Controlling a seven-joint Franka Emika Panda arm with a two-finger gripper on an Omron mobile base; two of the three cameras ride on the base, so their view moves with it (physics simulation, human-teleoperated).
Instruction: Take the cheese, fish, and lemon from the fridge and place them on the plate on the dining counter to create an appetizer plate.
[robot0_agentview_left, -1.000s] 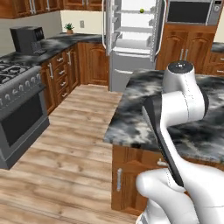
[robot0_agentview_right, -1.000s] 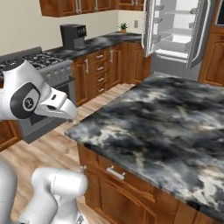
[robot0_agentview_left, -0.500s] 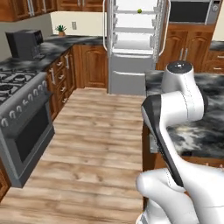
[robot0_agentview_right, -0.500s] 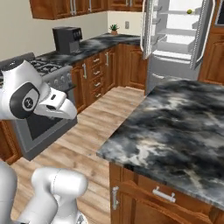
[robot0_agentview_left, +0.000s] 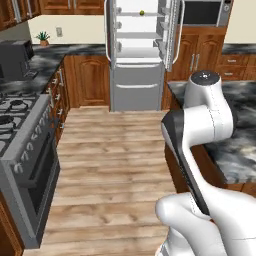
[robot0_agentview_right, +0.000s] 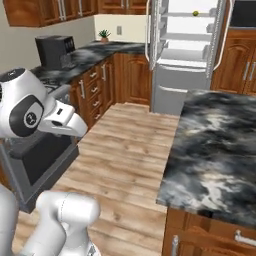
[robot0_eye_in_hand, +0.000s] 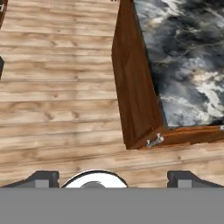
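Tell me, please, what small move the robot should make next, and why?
Probably keep driving forward toward the fridge: its doors stand open with the lemon on an upper shelf, well beyond the arm, and the open gripper holds nothing over the wooden floor.

A black coffee maker (robot0_agentview_right: 54, 51) is sitting on the side counter (robot0_agentview_right: 95, 52). A potted plant (robot0_agentview_left: 43, 38) is standing beyond the gas range (robot0_agentview_left: 22, 150).
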